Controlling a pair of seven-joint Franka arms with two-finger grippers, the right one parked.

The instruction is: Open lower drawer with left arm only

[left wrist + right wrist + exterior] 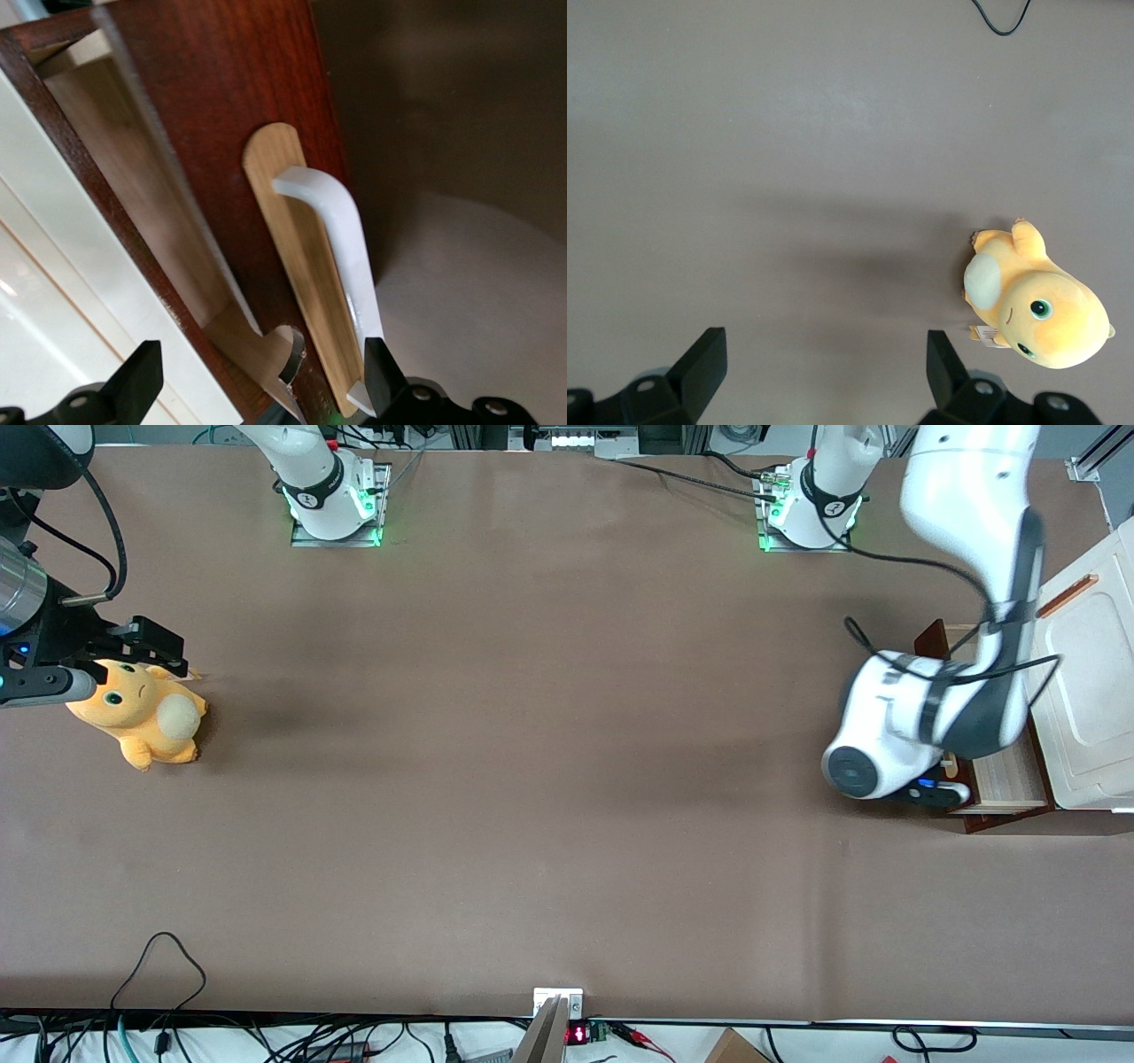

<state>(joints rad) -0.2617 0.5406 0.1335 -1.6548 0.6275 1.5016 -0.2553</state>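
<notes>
The lower drawer [1010,779] stands pulled partway out of the white cabinet [1094,691], its pale wood inside showing. The left arm [966,708] bends down over the drawer's front, and its wrist hides most of the gripper [941,786] in the front view. In the left wrist view the gripper [261,390] is open, its black fingers [140,382] spread wide across the dark red-brown drawer front [221,80]. One fingertip sits right beside the end of the white bar handle [341,239], which is fixed on a pale wood strip [297,257]. Nothing is held.
An orange plush toy [142,713] lies on the brown table [532,779] toward the parked arm's end. The cabinet top has a thin orange slot [1067,595]. Cables run along the table edge nearest the front camera.
</notes>
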